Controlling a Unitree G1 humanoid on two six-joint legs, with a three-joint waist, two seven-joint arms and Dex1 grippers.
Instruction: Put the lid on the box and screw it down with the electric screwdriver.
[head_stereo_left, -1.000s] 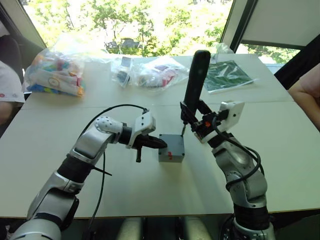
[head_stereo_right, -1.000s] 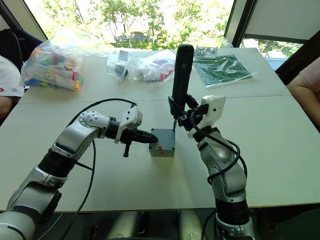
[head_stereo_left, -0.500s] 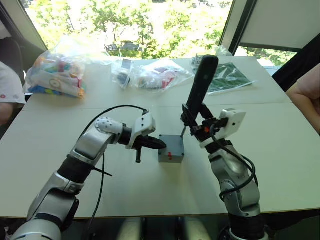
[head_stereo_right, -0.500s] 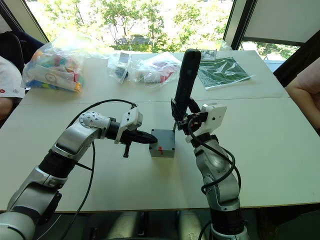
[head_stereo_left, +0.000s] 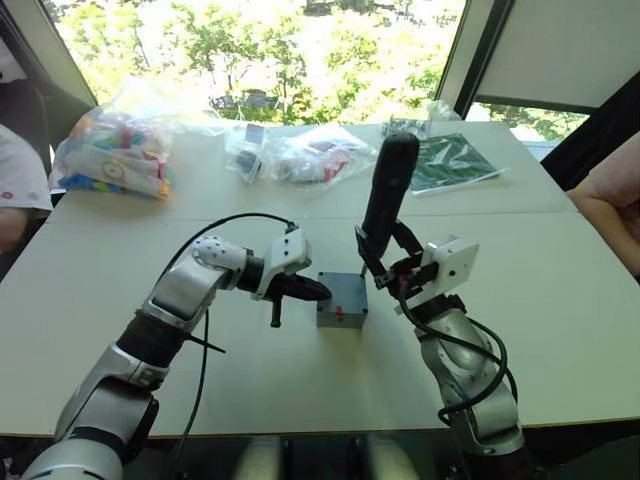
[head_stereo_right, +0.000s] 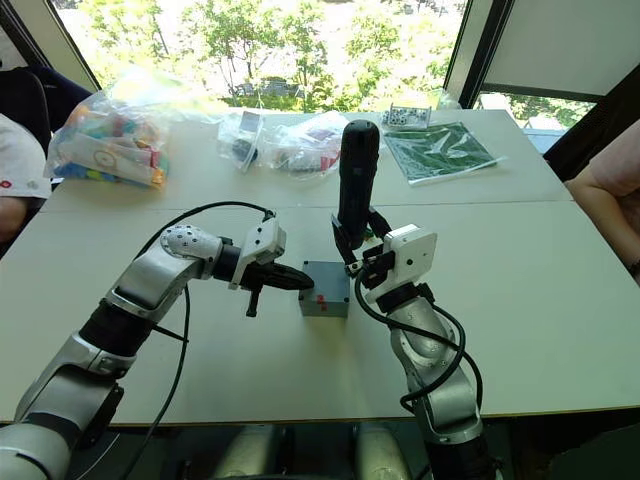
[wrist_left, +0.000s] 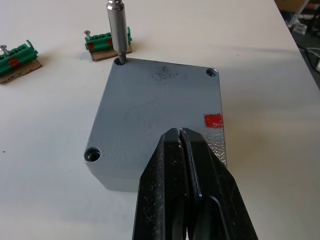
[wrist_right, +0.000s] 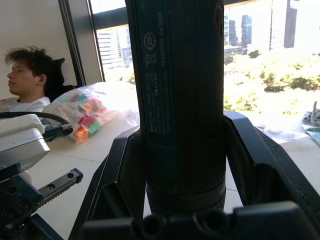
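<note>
The lid (wrist_left: 155, 107) already sits on the box (head_stereo_left: 342, 298) mid-desk (head_stereo_left: 560, 300). The left pincer (wrist_left: 181, 142), fingers pressed together and holding nothing, presses on the lid's left edge — likely to steady it. The right pincer (head_stereo_left: 383, 258) clamps the electric screwdriver (head_stereo_left: 388, 195) upright, bit in a far corner screw hole — ready to drive.

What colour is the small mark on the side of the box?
Red, on the grey box; the mark shows best in the left wrist view.
</note>
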